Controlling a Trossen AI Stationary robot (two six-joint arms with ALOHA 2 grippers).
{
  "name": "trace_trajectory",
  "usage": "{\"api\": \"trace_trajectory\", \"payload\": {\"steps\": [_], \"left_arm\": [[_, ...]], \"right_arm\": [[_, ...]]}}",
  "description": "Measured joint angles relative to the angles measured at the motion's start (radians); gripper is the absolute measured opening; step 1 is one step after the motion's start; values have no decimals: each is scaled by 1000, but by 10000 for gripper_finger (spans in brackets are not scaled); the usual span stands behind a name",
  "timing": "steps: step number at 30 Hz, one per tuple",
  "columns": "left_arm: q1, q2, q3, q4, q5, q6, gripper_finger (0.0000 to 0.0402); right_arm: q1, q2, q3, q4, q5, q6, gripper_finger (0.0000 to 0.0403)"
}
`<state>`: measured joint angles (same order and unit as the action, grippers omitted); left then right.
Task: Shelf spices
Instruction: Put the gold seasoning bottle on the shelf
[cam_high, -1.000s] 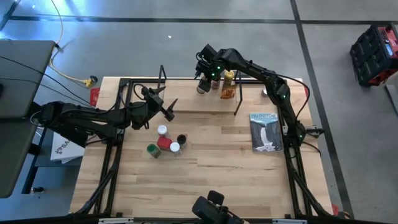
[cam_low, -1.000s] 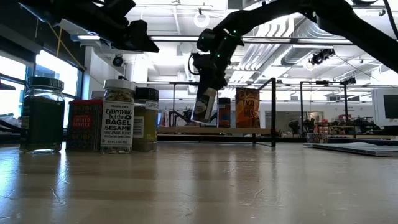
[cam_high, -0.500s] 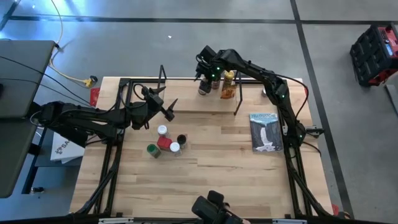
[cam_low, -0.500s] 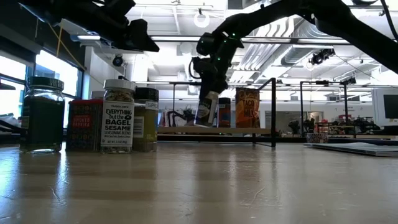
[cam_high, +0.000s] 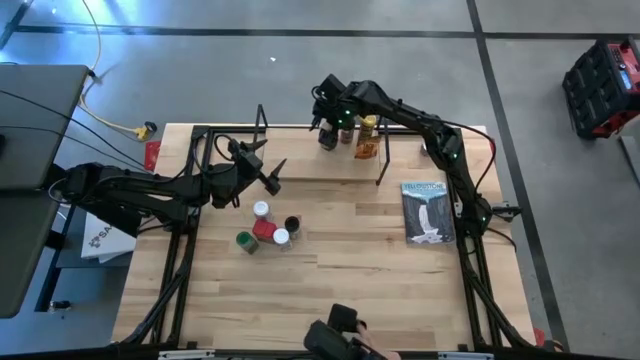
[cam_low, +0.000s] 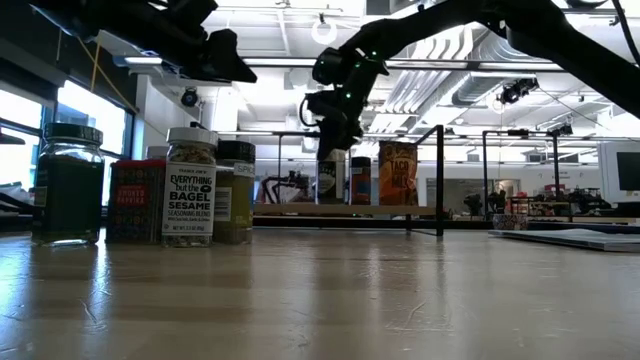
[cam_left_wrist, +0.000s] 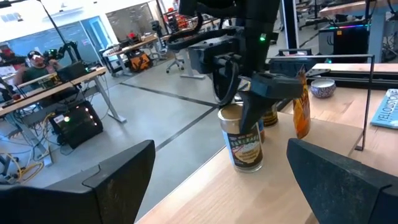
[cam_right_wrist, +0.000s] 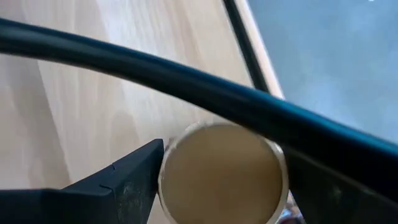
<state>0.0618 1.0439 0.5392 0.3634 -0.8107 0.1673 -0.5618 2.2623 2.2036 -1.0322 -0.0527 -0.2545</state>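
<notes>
A tan-lidded spice jar (cam_high: 327, 138) (cam_left_wrist: 244, 140) stands upright on its base on the light-wood shelf (cam_high: 300, 160) (cam_low: 340, 211) at the table's far side. My right gripper (cam_high: 327, 130) (cam_left_wrist: 239, 106) (cam_right_wrist: 221, 180) is over it, slanting down, open, one finger on either side of the lid. A dark jar (cam_low: 361, 180), a yellow-lidded jar (cam_high: 368, 125) and an orange packet (cam_low: 397, 173) stand beside it on the shelf. Several more spices (cam_high: 265, 228) stand on the tabletop. My left gripper (cam_high: 270, 172) (cam_left_wrist: 227, 186) hangs open left of them. My right gripper comes at the jar's lid (cam_right_wrist: 221, 171) from above and slanting, a finger (cam_right_wrist: 140, 171) standing close at each side of the lid's rim. I cannot tell whether either finger touches the rim. The jar stands upright on the shelf.
A grey-blue booklet (cam_high: 427, 212) lies at the table's right, and a small silver dish (cam_high: 427, 148) is behind it. Black wire uprights (cam_high: 262, 125) (cam_high: 382, 160) rise from the shelf. Bare tabletop lies toward the near edge. A person sits far off in the room (cam_left_wrist: 37, 59).
The tan-lidded jar hung tilted under my right gripper with its lower edge at the shelf; it has since been tipped upright and stands on its base. My right gripper has turned a little at the wrist over it.
</notes>
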Motion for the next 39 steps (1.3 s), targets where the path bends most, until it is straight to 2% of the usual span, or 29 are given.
{"api": "trace_trajectory", "payload": {"steps": [13, 19, 22, 24, 26, 33, 35, 39], "left_arm": [[-7, 0, 0, -1, 8, 0, 362], [-13, 0, 0, -1, 7, 0, 362], [-12, 0, 0, -1, 4, 0, 362], [-12, 0, 0, 0, 2, 0, 362], [-12, 0, 1, 0, -3, 0, 362], [-12, 0, 1, 1, -3, 0, 362], [-12, 0, 1, 1, -3, 0, 362], [-12, 0, 1, 1, -3, 0, 362]], "right_arm": [[13, -29, 0, 65, 19, -69, 312], [49, -112, 0, 65, 81, -156, 312], [61, -151, 1, 45, 39, -166, 302], [63, -165, 2, 21, -12, -160, 280], [59, -164, 2, -6, -38, -143, 238], [12, -127, 0, -24, -50, -128, 30], [1, -119, 0, -18, -59, -117, 10], [-19, -102, 0, -33, -114, -84, 18]]}}
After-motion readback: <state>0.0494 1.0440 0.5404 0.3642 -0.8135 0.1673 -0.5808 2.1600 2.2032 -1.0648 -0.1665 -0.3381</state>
